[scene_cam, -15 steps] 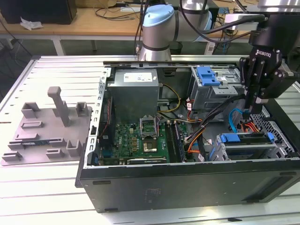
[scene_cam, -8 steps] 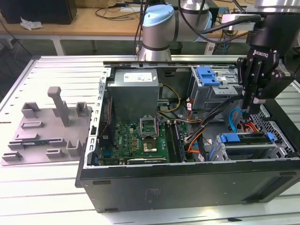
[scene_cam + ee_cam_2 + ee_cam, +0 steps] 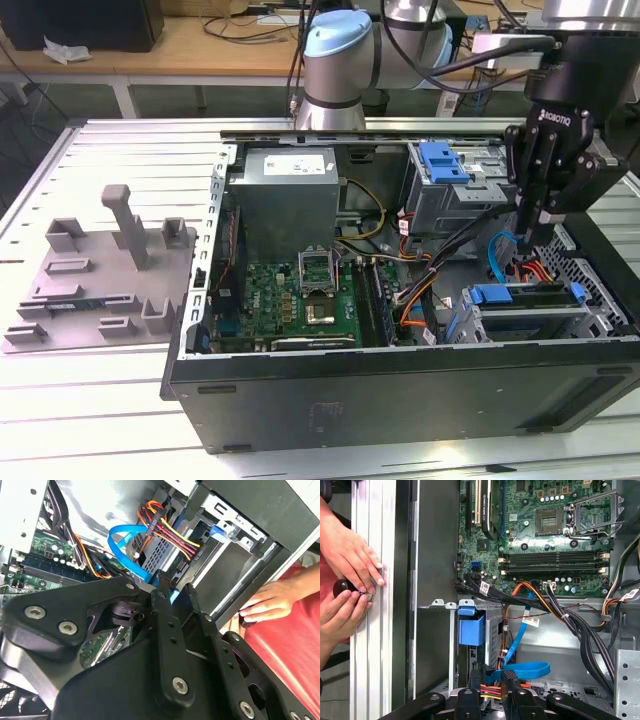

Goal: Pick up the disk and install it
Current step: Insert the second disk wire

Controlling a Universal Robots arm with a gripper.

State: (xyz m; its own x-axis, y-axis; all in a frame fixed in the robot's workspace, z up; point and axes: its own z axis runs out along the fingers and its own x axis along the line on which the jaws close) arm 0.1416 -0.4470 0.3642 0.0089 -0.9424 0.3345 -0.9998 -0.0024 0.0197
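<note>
The disk (image 3: pixel 530 302), silver with a blue carrier frame, stands on edge in the lower bay at the open computer case's front corner, on the exterior view's right. My gripper (image 3: pixel 532 242) hangs point-down just above it, apart from it. Its fingers stand open by a narrow gap, and nothing is held between them. In both wrist views the black fingertips (image 3: pixel 161 596) (image 3: pixel 476 679) hover over the bay. A blue flat cable (image 3: pixel 527 670) and red-yellow power wires (image 3: pixel 167 530) run close by them.
A grey drive cage with a blue latch (image 3: pixel 447 165) stands behind the bay. The motherboard (image 3: pixel 300 295) fills the case's middle. A grey fixture plate with posts (image 3: pixel 100 280) lies on the exterior view's left. A person's hands (image 3: pixel 350 575) hold a small black object at the table's edge.
</note>
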